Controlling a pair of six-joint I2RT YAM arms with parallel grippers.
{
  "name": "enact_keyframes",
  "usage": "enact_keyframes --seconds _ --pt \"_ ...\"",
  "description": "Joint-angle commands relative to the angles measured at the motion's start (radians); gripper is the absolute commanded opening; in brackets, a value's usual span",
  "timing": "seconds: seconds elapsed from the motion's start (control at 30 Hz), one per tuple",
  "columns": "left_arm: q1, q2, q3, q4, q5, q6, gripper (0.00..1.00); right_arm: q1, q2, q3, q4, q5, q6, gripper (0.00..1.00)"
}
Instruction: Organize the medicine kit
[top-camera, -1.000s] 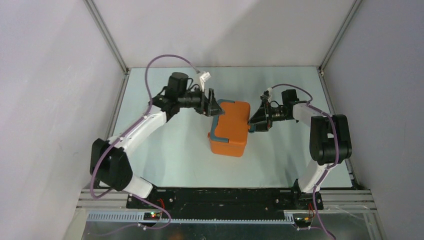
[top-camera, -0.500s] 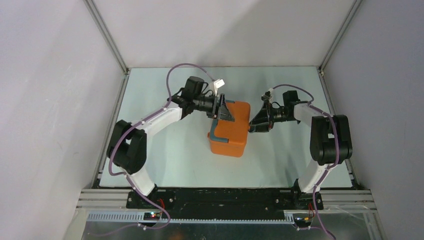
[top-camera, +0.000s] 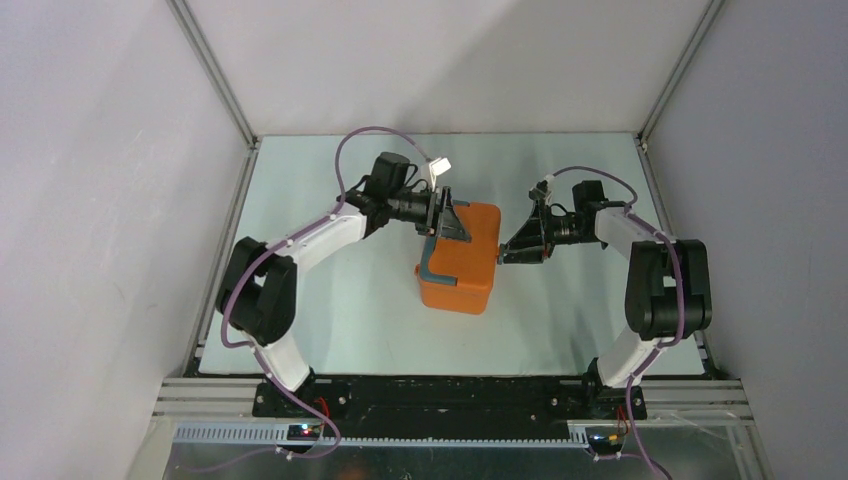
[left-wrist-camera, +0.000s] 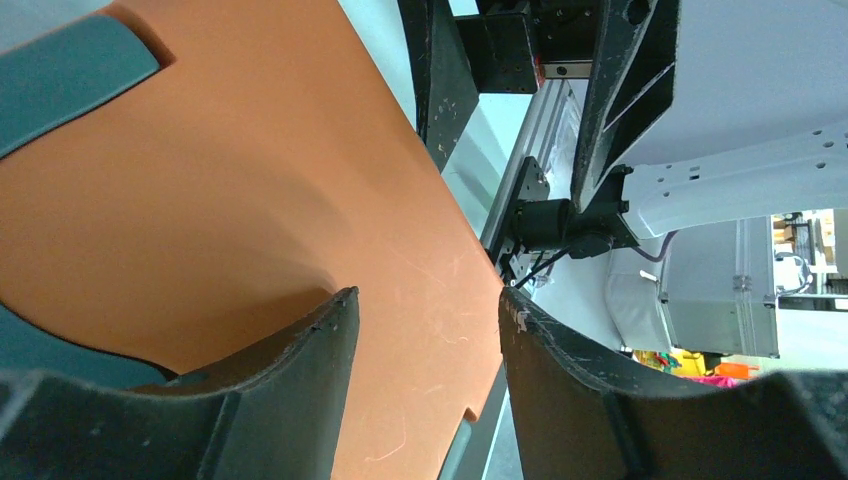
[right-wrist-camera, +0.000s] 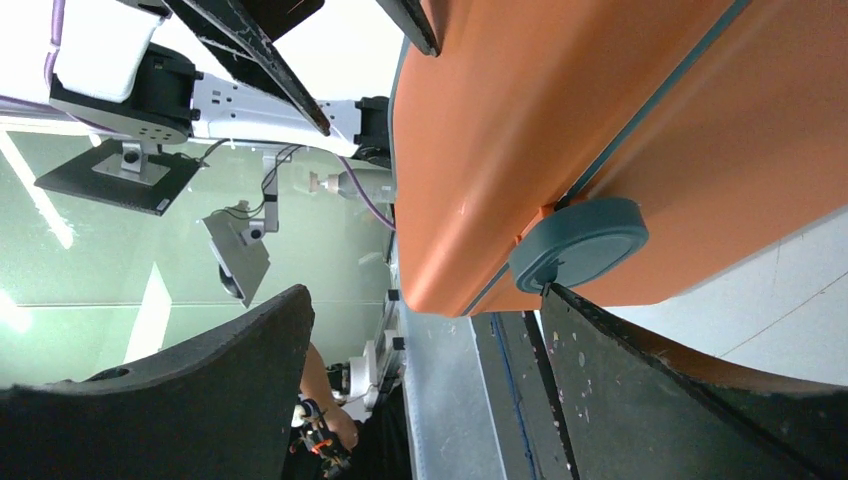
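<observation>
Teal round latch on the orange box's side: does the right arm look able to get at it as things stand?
Probably yes. The right claw is open right beside the latch, one finger edge next to it, nothing between. The left claw is over the far end of the box, clear of that side.

Both arms had white link shells with black joint housings and black two-finger grippers; purple cables looped along each, ending in white connectors. Black base plates bolted to aluminium rail.

Pale green table (top-camera: 330, 320) boxed by plain grey-white walls (top-camera: 100, 200) with aluminium corner rails (top-camera: 215, 75).
</observation>
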Motion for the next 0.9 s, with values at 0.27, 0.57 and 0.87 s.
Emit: enact_keyframes --seconds 0.27,0.57,0.87 --pt "-0.009 0.067 -0.005 -0.075 -0.061 0.013 0.62 -0.008 0.037 0.008 0.012 0.056 0.011 0.88" --pt "-0.015 0.081 0.001 -0.073 -0.048 0.011 0.62 0.004 0.094 0.007 0.091 0.040 0.065 0.87" --pt "-0.022 0.091 -0.002 -0.073 -0.044 0.017 0.62 0.037 0.137 0.009 0.171 -0.084 0.094 0.87"
